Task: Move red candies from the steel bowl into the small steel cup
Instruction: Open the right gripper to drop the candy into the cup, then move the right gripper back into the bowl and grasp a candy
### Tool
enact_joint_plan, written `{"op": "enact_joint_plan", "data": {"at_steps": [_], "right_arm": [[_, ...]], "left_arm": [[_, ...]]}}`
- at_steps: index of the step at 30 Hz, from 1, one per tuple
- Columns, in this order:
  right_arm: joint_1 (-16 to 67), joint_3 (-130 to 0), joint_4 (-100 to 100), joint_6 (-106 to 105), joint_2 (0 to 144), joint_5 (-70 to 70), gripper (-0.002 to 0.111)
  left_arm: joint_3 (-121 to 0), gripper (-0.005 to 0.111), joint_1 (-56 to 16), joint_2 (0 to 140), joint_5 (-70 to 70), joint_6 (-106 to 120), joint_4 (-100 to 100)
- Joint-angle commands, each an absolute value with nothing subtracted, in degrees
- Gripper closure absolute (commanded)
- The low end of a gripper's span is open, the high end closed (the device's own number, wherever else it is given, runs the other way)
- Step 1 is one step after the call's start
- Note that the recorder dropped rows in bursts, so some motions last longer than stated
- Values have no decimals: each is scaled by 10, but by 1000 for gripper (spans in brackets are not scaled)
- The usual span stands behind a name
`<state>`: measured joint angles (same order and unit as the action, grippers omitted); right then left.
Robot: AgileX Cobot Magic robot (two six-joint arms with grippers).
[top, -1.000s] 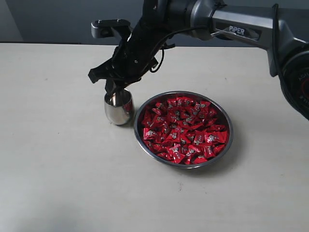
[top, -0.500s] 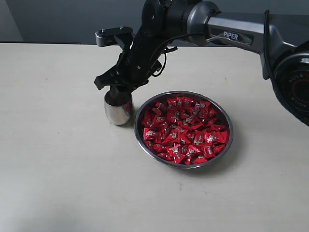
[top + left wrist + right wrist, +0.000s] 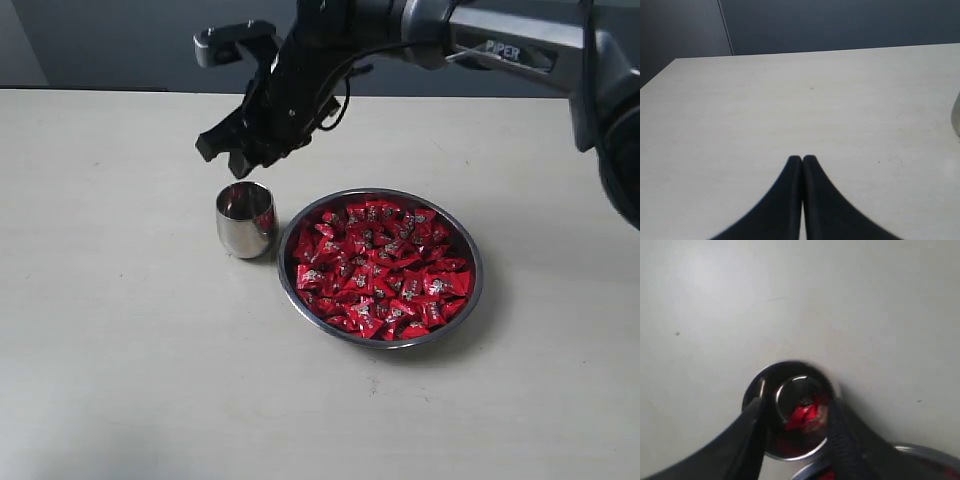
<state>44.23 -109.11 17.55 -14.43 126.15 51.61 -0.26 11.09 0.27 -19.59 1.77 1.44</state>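
As it hangs above the cup, the right pincer (PIPER arm) stands spread.

Table, one moment.

- Small steel cup: upright, left of centre.
- Steel bowl: just right of the cup. Cannot tell whether the rims touch.
- Candies: heaped in the bowl, covering its floor.
- One candy lies in the bottom of the cup.
- Right gripper: above the cup, slightly to its far side and clear of the rim. Its arm reaches in from the far right.
- Left gripper: high over the tabletop.
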Motion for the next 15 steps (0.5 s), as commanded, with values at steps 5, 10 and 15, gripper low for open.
{"op": "enact_joint_plan", "data": {"at_steps": [5,10,15], "right_arm": [[432,-1106,-40,-18,1190,512,69],[375,-1095,4,-15,1174,528,69],[326,-1010,22,-15,1140,517,69]], "left_arm": [[0,106,107,0,-191,17,16],[0,106,107,0,-191,17,16],[0,106,107,0,-191,17,16]]}}
